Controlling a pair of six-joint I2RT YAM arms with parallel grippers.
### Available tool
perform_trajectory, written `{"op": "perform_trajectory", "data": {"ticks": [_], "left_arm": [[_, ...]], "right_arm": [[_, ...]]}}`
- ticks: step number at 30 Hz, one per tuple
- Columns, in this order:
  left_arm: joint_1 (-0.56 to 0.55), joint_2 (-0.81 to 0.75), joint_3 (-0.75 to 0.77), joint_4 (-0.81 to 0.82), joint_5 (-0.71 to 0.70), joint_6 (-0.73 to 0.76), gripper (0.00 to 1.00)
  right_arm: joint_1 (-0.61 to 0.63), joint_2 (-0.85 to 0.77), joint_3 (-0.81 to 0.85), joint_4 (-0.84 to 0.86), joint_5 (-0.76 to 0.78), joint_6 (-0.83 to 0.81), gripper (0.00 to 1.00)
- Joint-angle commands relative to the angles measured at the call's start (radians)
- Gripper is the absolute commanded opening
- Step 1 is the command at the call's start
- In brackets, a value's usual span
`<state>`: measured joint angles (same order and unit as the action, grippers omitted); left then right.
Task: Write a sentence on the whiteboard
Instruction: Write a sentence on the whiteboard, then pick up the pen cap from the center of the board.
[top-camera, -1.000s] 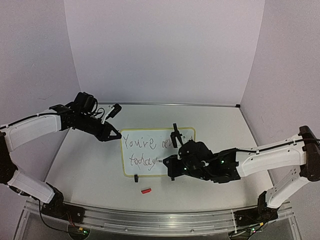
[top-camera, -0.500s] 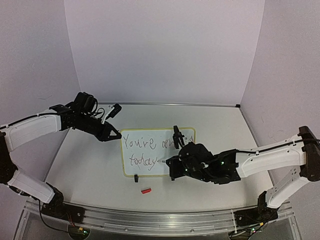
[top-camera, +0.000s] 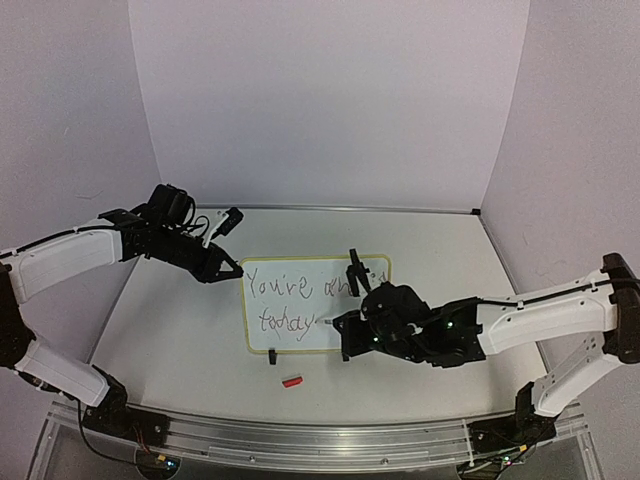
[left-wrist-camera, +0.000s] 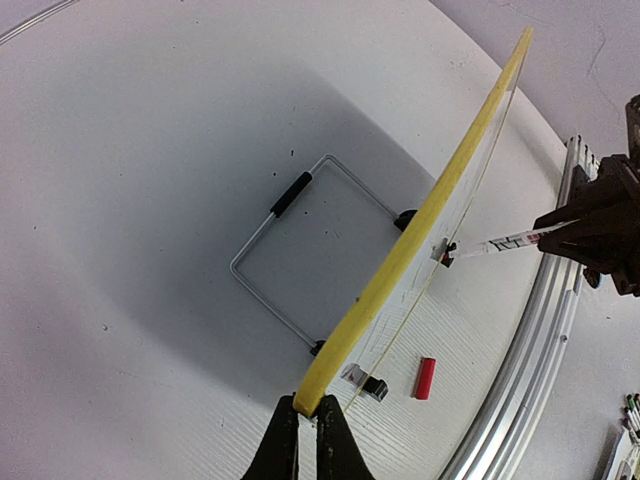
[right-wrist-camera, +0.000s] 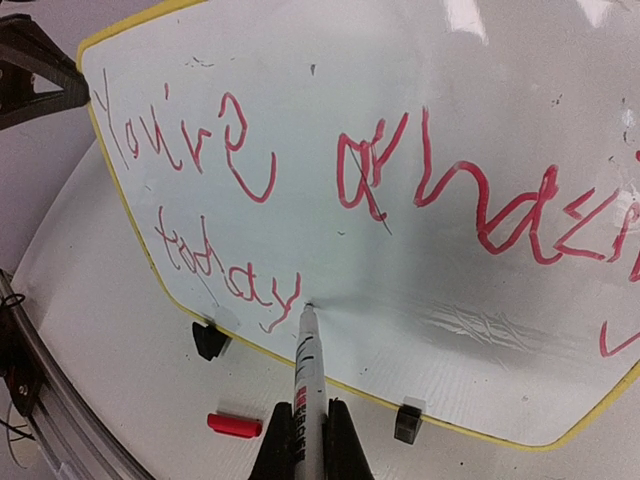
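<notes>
The whiteboard (top-camera: 296, 342) stands tilted on the table, yellow-framed. The sentence (right-wrist-camera: 240, 150) is written on it in red, "You're amazing" above "today". My left gripper (top-camera: 237, 272) is shut on the board's upper left corner, its jaws pinching the yellow frame (left-wrist-camera: 400, 260) edge-on in the left wrist view. My right gripper (right-wrist-camera: 307, 425) is shut on a white marker (right-wrist-camera: 308, 360). The marker's tip touches the board just right of the last letter of "today". In the top view the right gripper (top-camera: 342, 325) hovers over the board's lower middle and hides part of "amazing".
A red marker cap (top-camera: 291, 381) lies on the table in front of the board. Two black clip feet (right-wrist-camera: 208, 340) sit on the board's lower edge. A wire stand (left-wrist-camera: 262, 235) lies behind the board. An aluminium rail (top-camera: 300, 432) runs along the near table edge.
The right gripper and marker have shifted only very slightly at the end of "today". The left arm and the board have stayed still.
</notes>
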<state>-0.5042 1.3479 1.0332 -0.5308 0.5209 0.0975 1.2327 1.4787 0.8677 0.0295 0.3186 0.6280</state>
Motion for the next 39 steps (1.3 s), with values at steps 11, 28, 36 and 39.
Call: {"op": "perform_trajectory", "data": {"ticks": [11,28,36,39], "left_arm": [[-0.023,-0.036,-0.013,-0.055,-0.162,-0.013,0.57],[-0.252,-0.461,-0.188,0.149,-0.405,-0.233,0.71],[-0.786,-0.27,-0.185,0.178,-0.757,-0.323,0.65],[-0.872,-0.151,-0.178,0.184,-0.76,-0.348,0.63]], "right_arm": [[-0.043,-0.192,-0.001,-0.027,-0.082,-0.156,0.0],[-0.228,-0.304,-0.092,-0.028,-0.521,-0.175,0.0],[-0.282,-0.417,-0.199,-0.027,-0.555,-0.135,0.0],[-0.285,-0.461,-0.228,-0.024,-0.547,-0.111,0.0]]}}
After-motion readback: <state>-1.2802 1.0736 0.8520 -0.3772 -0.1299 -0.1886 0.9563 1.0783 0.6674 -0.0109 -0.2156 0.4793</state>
